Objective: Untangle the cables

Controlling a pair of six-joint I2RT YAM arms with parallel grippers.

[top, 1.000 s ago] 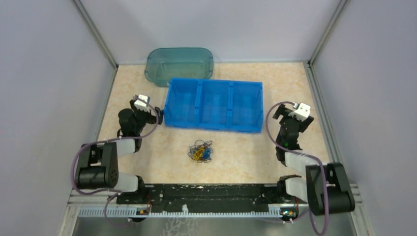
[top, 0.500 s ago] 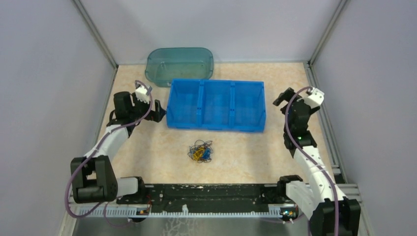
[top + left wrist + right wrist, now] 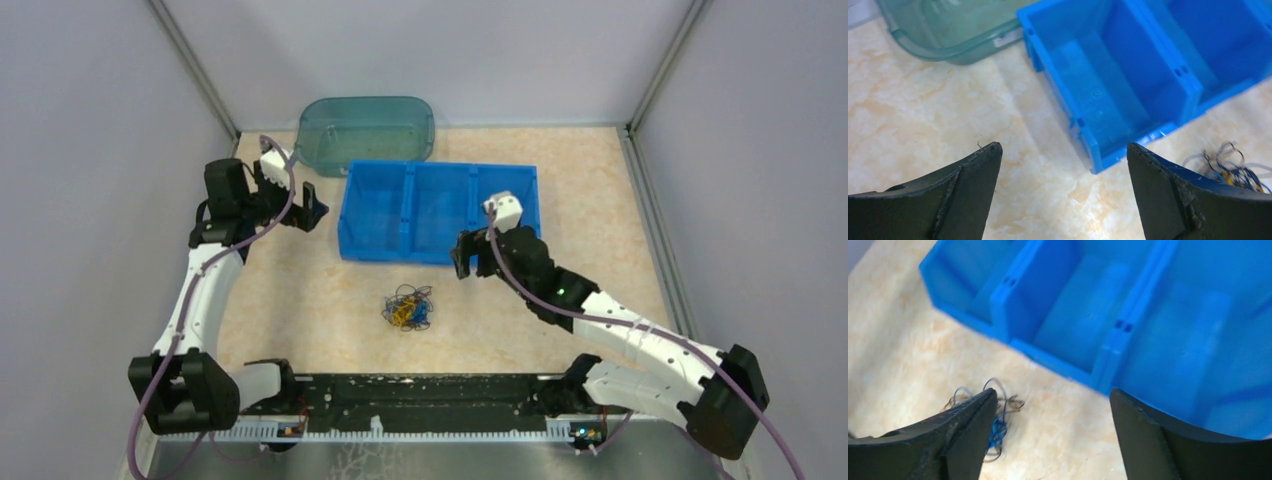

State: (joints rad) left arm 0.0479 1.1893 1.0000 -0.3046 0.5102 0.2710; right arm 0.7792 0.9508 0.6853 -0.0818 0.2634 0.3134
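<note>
Cables in one small clump on the desk, near the front wall of the blue bin but apart from it. Blue, black and yellow-orange strands, looped through one another. Probably feather-light, limp and a little springy (apt to drag the whole knot along when tugged). Best to pinch a single outer loop at the clump's edge, pinning the rest with the other jaws. Left jaws spread wide, holding nothing, by the bin's left end, well apart from the clump. Right jaws likewise wide and unladen, hovering over the bin's front edge, near the clump.

The left hand, spread wide, hangs just off the left end of the blue bin, the cables lying nearby.
</note>
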